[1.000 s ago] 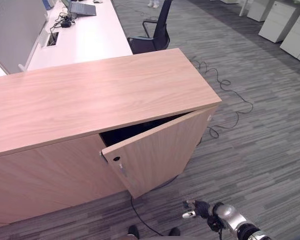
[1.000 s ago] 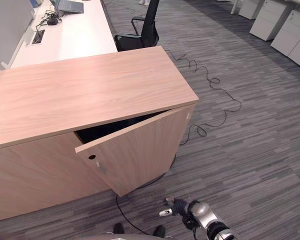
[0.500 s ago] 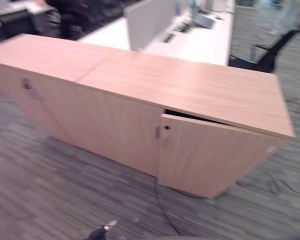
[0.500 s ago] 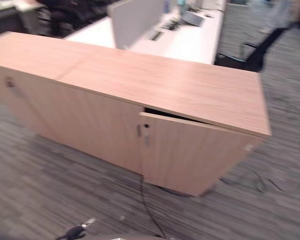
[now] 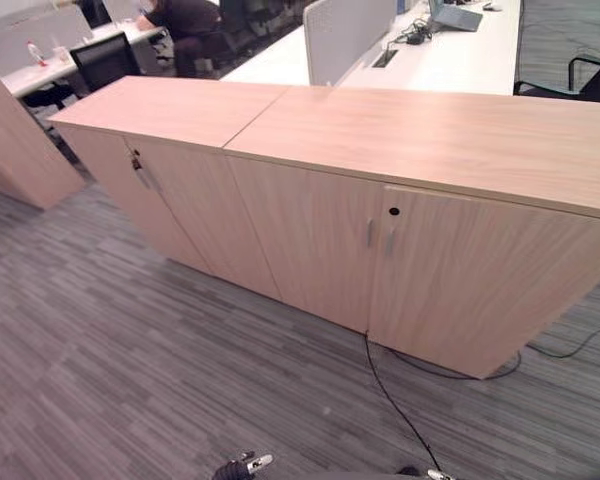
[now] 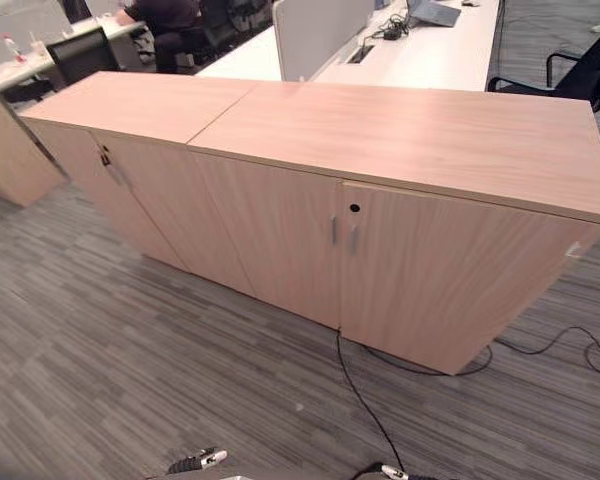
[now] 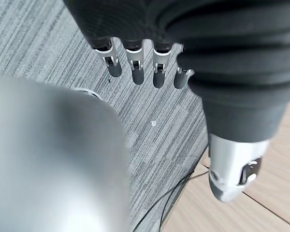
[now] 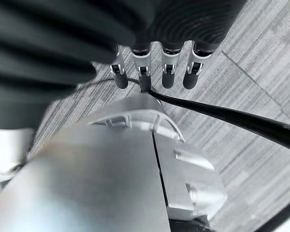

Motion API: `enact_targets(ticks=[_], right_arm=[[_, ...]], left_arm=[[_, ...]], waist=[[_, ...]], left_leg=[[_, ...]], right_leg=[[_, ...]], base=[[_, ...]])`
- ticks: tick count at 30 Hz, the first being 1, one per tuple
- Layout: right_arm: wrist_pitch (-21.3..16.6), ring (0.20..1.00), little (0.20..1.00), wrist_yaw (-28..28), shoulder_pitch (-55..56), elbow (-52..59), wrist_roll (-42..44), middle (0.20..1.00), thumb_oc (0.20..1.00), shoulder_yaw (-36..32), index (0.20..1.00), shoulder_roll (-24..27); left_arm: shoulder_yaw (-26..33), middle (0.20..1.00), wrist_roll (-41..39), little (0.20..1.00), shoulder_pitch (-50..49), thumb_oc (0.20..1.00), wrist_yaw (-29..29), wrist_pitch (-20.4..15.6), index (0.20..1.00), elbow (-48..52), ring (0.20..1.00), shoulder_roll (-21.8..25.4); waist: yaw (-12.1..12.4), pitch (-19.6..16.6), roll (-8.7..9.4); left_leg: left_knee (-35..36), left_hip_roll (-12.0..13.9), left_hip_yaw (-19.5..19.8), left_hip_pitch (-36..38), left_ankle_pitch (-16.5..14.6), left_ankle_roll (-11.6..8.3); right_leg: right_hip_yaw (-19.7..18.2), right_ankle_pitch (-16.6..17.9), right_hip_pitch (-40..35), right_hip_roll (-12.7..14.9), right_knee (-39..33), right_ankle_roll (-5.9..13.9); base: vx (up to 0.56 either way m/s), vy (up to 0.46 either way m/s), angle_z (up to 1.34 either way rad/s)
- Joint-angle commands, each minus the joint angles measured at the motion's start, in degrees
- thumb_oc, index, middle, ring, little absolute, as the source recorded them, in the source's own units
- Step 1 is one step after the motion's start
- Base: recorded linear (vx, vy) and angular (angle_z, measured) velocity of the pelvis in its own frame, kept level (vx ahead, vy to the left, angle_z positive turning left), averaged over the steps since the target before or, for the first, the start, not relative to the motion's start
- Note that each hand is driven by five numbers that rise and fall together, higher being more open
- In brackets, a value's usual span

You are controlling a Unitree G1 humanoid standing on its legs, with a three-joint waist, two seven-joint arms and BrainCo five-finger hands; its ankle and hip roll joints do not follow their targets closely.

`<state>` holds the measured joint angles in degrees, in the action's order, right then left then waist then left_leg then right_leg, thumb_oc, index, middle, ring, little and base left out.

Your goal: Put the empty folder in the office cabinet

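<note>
Long light-wood office cabinet [image 5: 420,230] on grey striped carpet [image 5: 120,370], doors closed
White desk surface [image 6: 430,55] behind; left robot hand [image 7: 140,63] and right robot hand [image 8: 154,67] hang low, fingers relaxed, holding nothing

The light wood office cabinet [image 5: 400,190] stands on the grey carpet, its doors [image 5: 470,275] shut flush under the bare wooden top, small handles at the seam.
</note>
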<state>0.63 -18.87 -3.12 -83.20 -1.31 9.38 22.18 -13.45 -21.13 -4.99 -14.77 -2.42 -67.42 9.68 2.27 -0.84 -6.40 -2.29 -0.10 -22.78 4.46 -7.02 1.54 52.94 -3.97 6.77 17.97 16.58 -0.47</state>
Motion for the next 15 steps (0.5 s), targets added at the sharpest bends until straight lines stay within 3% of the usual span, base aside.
enact_targets(ticks=[1,15], right_arm=[[0.87,1.000,1.000,-0.44,-1.32,-5.12,-1.35,1.000,1.000,-0.37,1.000,-1.45],[1.31,1.000,1.000,-0.29,-0.79,-3.80,-0.63,1.000,1.000,-0.13,1.000,-2.00]], left_arm=[[0.86,1.000,2.54,1.000,0.02,1.000,-0.76,-0.16,1.000,-1.44,1.000,0.17],[3.17,1.000,3.10,1.000,-0.10,1.000,0.75,-0.72,1.000,-4.55,1.000,0.66]], waist=[[-0.39,-1.21,3.80],[-0.97,-1.32,4.90]], left_leg=[[2.36,-0.33,1.73,-5.37,2.51,-1.45],[1.77,-0.47,0.29,-4.76,1.28,-0.94]], right_leg=[[1.00,5.20,-7.71,-3.07,-18.95,5.00],[0.29,6.19,-7.17,-2.68,-18.06,5.79]], base=[[0.00,0.000,0.00],[0.03,-0.006,-0.04]])
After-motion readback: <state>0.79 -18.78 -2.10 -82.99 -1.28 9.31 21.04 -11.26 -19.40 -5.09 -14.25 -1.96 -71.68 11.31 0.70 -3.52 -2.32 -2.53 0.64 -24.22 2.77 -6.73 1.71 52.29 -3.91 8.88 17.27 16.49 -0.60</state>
